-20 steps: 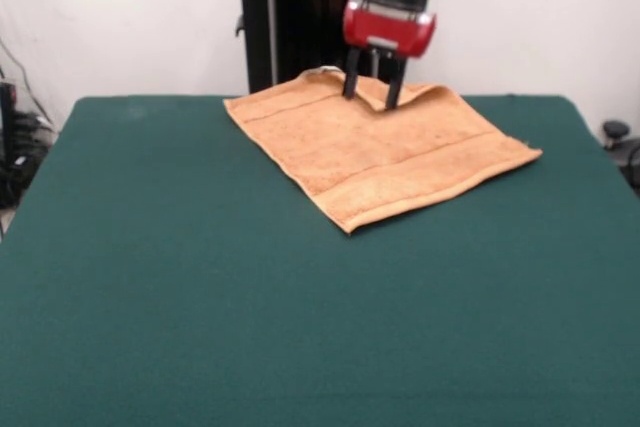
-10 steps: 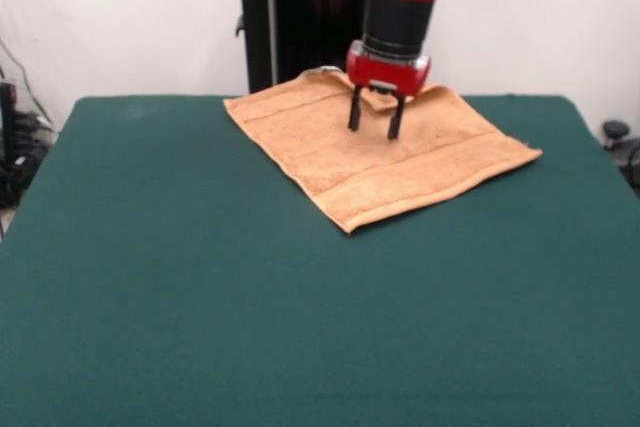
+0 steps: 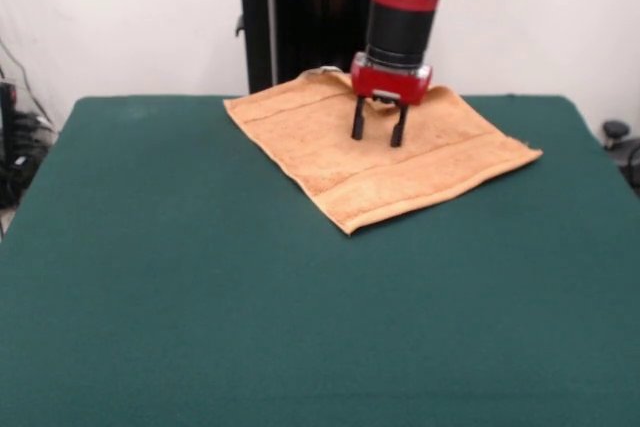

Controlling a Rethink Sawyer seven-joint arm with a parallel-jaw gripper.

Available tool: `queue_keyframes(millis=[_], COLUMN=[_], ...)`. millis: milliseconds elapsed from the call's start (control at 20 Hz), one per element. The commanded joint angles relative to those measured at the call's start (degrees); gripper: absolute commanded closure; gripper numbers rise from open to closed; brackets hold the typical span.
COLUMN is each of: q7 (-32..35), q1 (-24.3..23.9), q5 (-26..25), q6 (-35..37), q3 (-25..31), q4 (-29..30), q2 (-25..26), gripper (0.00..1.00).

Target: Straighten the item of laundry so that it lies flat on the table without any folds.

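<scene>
The orange-tan towel (image 3: 380,152) lies spread on the green table (image 3: 300,307) at its far middle, turned diamond-wise, with a woven band near its front edge. A small ripple shows at its far edge beside the arm, and a white label (image 3: 322,71) peeks out at the far corner. My gripper (image 3: 378,133) hangs from the red and black arm over the towel's far half, fingers open and pointing down, tips at or just above the cloth, holding nothing.
The robot's black pedestal (image 3: 290,27) stands right behind the towel at the table's far edge. Cables and dark gear sit off the table's left side (image 3: 15,147); a small black object (image 3: 615,130) sits beyond the right edge.
The gripper has moved down and forward from the towel's far edge over its middle. The raised fold at the far edge is still there.
</scene>
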Motion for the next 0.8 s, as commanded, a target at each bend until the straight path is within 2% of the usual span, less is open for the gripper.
queue_keyframes(millis=[50,350,600,800], q7=[13.8,19.0,19.3,18.6], q1=[3.8,11.6,13.7,13.1], q5=[2.3,8.5,11.4,12.4], q6=[-13.8,-36.6,-40.5,-44.6], q3=[3.1,-3.3,-4.2,-3.4], q4=[-5.7,1.5,6.5,6.2], q2=[3.9,2.5,0.4,3.1], gripper=[0.00,0.00,0.00,0.00])
